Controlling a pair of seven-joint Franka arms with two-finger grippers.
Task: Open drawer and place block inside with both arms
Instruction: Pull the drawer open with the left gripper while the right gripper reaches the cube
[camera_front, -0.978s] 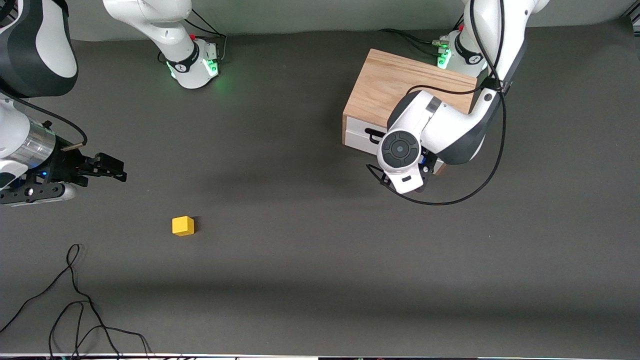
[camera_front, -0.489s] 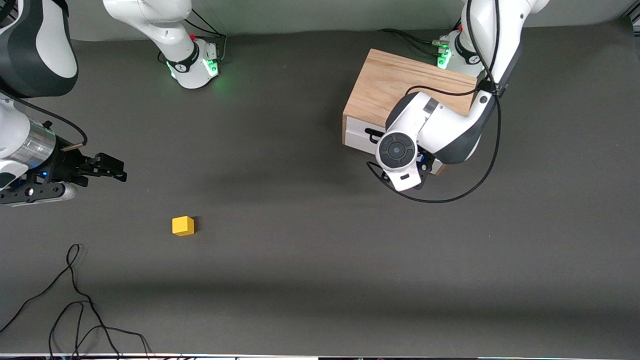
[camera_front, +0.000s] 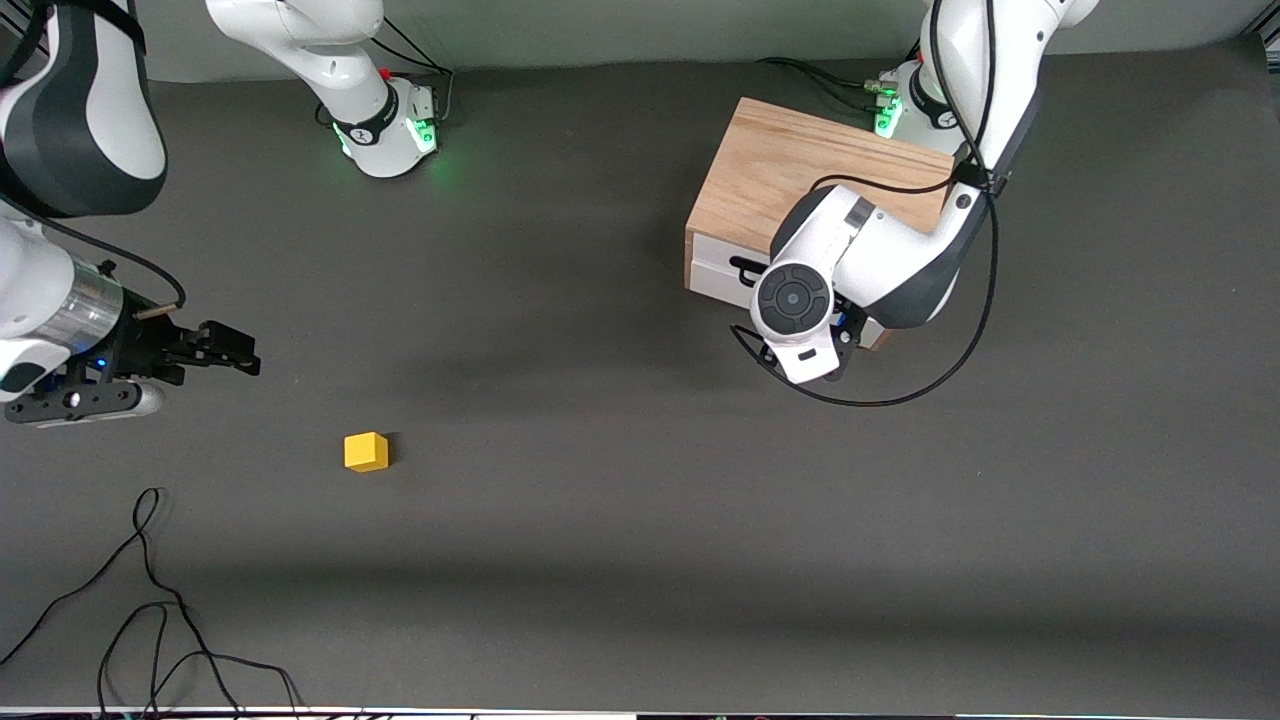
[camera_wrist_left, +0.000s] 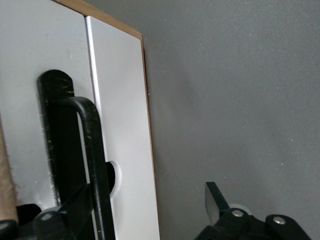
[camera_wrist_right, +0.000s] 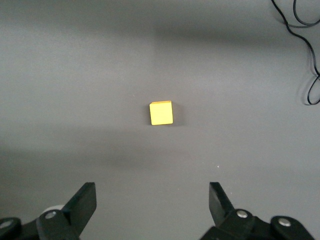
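Observation:
The yellow block (camera_front: 366, 452) lies alone on the dark mat, and it shows ahead of the jaws in the right wrist view (camera_wrist_right: 161, 112). My right gripper (camera_front: 238, 352) hangs open over the mat toward the right arm's end, apart from the block, with nothing between its fingers (camera_wrist_right: 82, 202). The wooden cabinet (camera_front: 800, 165) stands by the left arm's base, its white drawer (camera_front: 712, 274) closed. My left gripper (camera_wrist_left: 147, 205) is open at the drawer front (camera_wrist_left: 125, 125), with the black handle (camera_wrist_left: 95, 150) between its fingers. In the front view the left arm's wrist (camera_front: 795, 300) hides that gripper.
A loose black cable (camera_front: 150, 600) curls on the mat near the front camera at the right arm's end, also in the right wrist view (camera_wrist_right: 307, 30). The right arm's base (camera_front: 385, 130) stands at the table's back edge.
The left arm's wrist has shifted slightly in toward the drawer front. The right gripper has drifted a little toward the block. The block and the drawer have not moved.

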